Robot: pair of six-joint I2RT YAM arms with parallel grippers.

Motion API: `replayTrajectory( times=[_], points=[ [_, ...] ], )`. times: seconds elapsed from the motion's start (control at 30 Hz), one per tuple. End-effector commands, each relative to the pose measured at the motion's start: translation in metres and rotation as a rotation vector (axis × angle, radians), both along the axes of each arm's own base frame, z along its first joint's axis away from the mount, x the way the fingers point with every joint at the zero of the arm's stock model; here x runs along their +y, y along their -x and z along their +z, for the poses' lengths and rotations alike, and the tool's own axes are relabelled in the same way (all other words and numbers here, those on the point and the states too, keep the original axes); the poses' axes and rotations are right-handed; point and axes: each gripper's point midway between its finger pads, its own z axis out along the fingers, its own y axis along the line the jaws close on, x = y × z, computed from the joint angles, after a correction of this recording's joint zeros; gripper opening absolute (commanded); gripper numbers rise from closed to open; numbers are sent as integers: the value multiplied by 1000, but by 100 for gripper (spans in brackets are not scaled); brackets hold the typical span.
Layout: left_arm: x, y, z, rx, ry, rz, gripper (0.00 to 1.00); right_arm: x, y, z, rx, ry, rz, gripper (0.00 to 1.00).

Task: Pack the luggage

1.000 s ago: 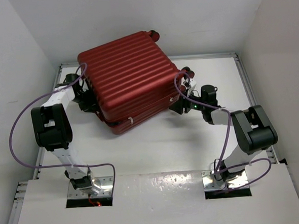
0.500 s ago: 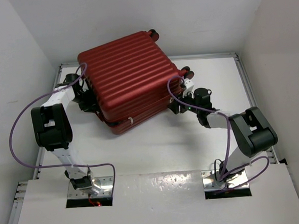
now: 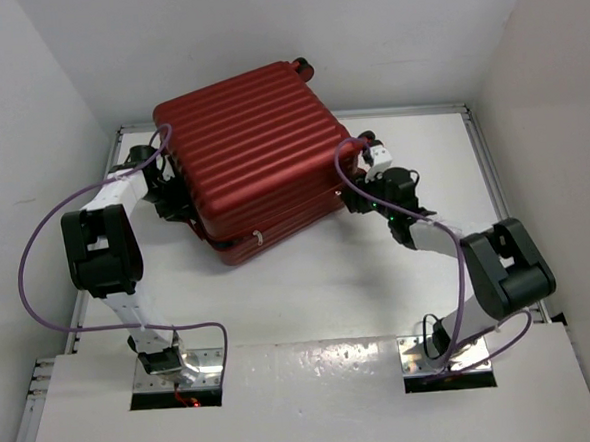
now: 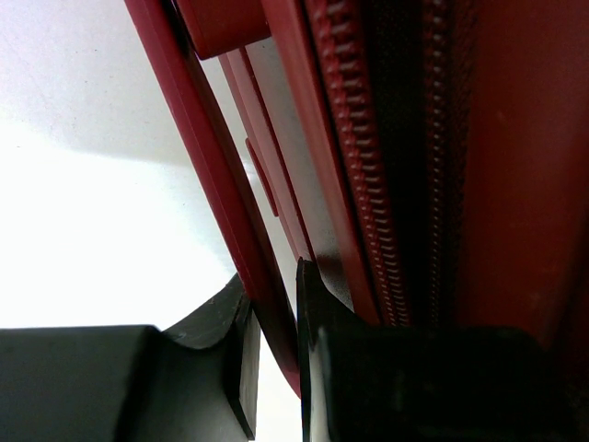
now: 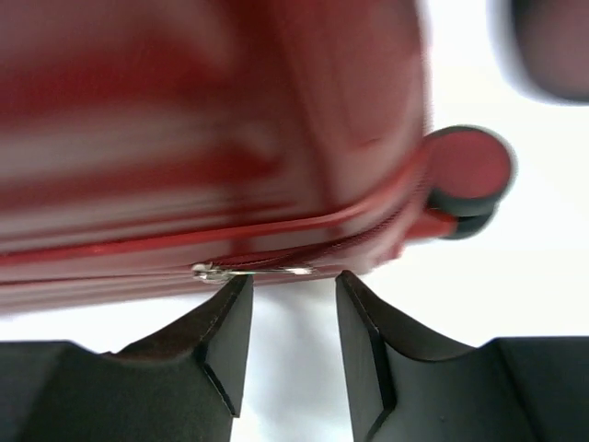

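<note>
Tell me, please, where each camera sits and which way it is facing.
Top external: above and behind the bases, looking down on the table; both arms show, flanking the luggage.
Left wrist: on the left arm, looking along the luggage's zipper seam; the left gripper pinches a red rim of it.
Right wrist: on the right arm, facing the luggage's side near a wheel; the right gripper stands open before a zipper pull.
Shared: all three show the luggage; top and right wrist share that wheel.

L arm (image 3: 102, 255), R arm (image 3: 506, 268): white links, blk joint housings, purple cables (image 3: 21, 283), metal base plates (image 3: 205, 362), blk wedge fingers (image 5: 221, 341).
</note>
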Motion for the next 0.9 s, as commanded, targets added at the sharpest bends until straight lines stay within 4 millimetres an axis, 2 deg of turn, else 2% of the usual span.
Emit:
replayTrajectory(
  times=[0.0,0.07,0.13,0.23,0.33,0.37,0.43,0.57,0.63,0.67,0.87],
  points=[
    [0,41,-46,153,-56,-222,0,-28,-15,44,-108,-29,-109,40],
    [0,41,-46,153,-56,-222,0,-40,-13,45,-110,-28,-133,40],
    [0,41,-46,153,-56,-222,0,-43,-11,43,-104,-20,-136,40],
    [1,38,-47,153,-56,-222,0,-39,-4,45,-124,-2,-70,40],
    [-1,36,-48,153,-47,-224,0,-24,6,40,-105,-10,33,40],
    [0,33,-46,144,-49,-224,0,-14,13,38,-92,-29,101,40],
    [0,33,-46,144,-49,-224,0,-6,17,38,-84,-42,132,42],
    [-1,36,-48,152,-47,-224,0,7,19,30,-53,-44,136,46],
    [-1,38,-47,155,-44,-216,0,7,15,26,-49,-20,103,49],
    [-1,38,-47,155,-44,-216,0,15,15,30,-58,-19,119,51],
    [-1,38,-46,146,-46,-215,0,28,13,25,-39,27,78,52]
  ],
)
